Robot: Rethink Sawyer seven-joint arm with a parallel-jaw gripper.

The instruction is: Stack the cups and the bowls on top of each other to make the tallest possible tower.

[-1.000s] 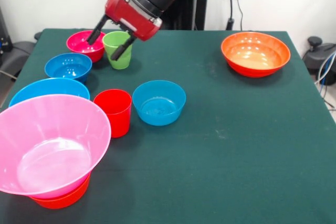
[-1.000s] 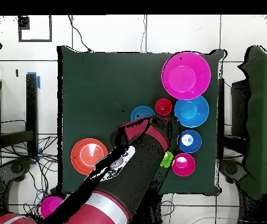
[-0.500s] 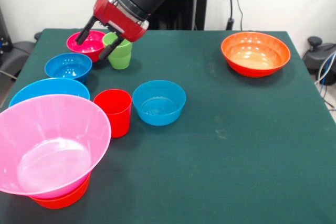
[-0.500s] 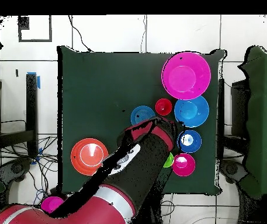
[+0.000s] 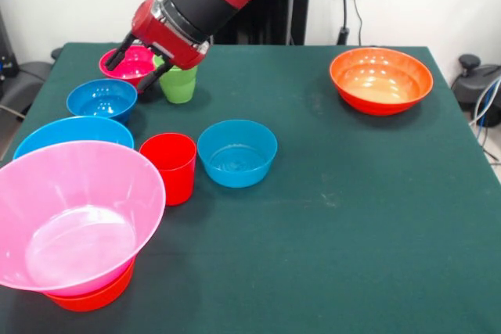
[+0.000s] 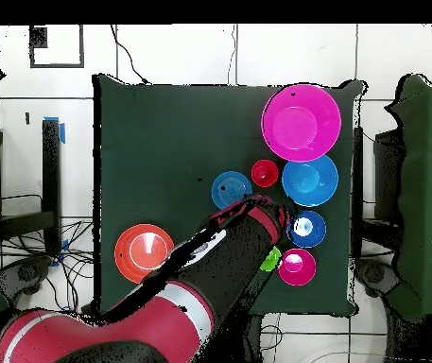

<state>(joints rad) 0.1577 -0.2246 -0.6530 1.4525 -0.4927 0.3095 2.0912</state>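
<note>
End effector [image 5: 135,64] spread, empty, over small blue bowl rim (green cup [image 5: 178,85] beside).

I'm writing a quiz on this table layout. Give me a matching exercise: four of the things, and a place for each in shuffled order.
Things:
1. hot pink bowl
2. red cup
3. green cup
4. lone orange bowl

Places, front view:
A. by itself, far right of the table
B. partly behind the hand
C. nested on an orange bowl, near left
D. just left of the mid-size blue bowl

Pairs: 1-C, 2-D, 3-B, 4-A
</note>
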